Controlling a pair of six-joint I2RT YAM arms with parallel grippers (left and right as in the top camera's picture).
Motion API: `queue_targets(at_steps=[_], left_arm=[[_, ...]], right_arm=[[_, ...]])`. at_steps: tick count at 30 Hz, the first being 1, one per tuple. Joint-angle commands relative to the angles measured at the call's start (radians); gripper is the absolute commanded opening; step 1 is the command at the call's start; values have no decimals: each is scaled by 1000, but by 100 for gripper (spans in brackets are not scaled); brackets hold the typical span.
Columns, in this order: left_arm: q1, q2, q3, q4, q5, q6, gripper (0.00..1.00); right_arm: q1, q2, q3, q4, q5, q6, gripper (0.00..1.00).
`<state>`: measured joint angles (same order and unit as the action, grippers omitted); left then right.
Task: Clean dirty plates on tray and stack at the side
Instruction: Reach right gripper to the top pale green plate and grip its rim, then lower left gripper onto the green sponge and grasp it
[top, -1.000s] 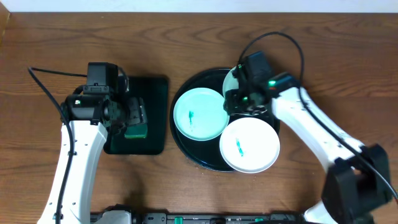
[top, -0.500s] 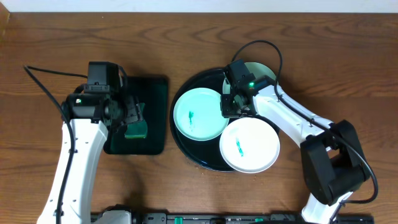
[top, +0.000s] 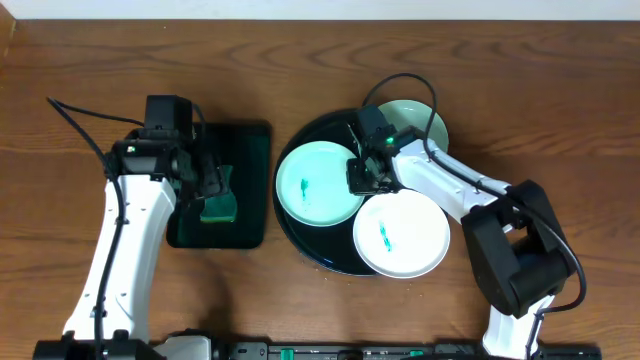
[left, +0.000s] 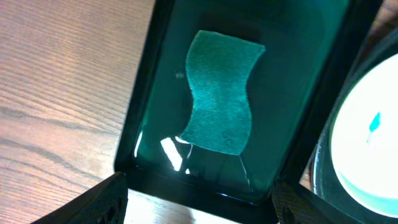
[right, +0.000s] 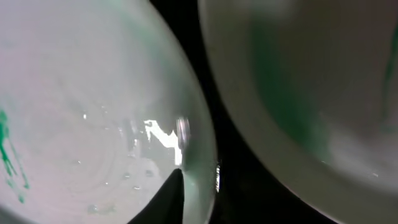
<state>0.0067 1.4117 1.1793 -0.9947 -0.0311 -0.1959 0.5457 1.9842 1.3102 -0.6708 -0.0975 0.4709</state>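
Observation:
Three plates lie on the round black tray (top: 292, 232). A mint plate (top: 318, 185) with a teal smear is at the left. A white plate (top: 402, 235) with a teal smear is at the front right. A pale green plate (top: 418, 120) at the back is partly hidden by my right arm. My right gripper (top: 362, 178) sits at the mint plate's right rim. In the right wrist view its jaws (right: 199, 193) are closing on that rim (right: 200, 149), one finger inside the plate. My left gripper (top: 215, 180) is open and empty over a green sponge (left: 219, 93).
The sponge (top: 218, 208) lies in a dark green rectangular tray (top: 250, 140) left of the black tray. The left wrist view shows this tray's near rim (left: 205, 186) between the fingers (left: 199, 202), and the mint plate (left: 367, 137) at the right edge.
My right gripper mainly came down onto the mint plate's right rim. My left arm shifted only slightly over the green tray.

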Motion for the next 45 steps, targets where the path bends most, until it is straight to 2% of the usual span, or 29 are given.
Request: queue_targets(at_steps=[1,6,13,19,24,30,36,45], left_arm=[[23,31,19,5,-19,-16,75],[24,83,19,13,-19,-16,75],[24,188,19,32,-18,-16,73],[24,255,19,101,13,16,60],[24,318,19,126,122,61,54],[24,394,19,131,67,48,52],[26,411,17,177,66,49,45],[26,484,3,209,69,48,44]], right_arm=[[9,20,17,11,3,7,15],[10,31,17,26,-1,13,1],[11,31,17,25,0,15,1],[13,31,18,31,0,15,1],[13,31,17,32,0,14,1],[13,31,17,33,0,14,1],[13,31,17,35,0,15,1],[13,31,17,35,0,14,1]])
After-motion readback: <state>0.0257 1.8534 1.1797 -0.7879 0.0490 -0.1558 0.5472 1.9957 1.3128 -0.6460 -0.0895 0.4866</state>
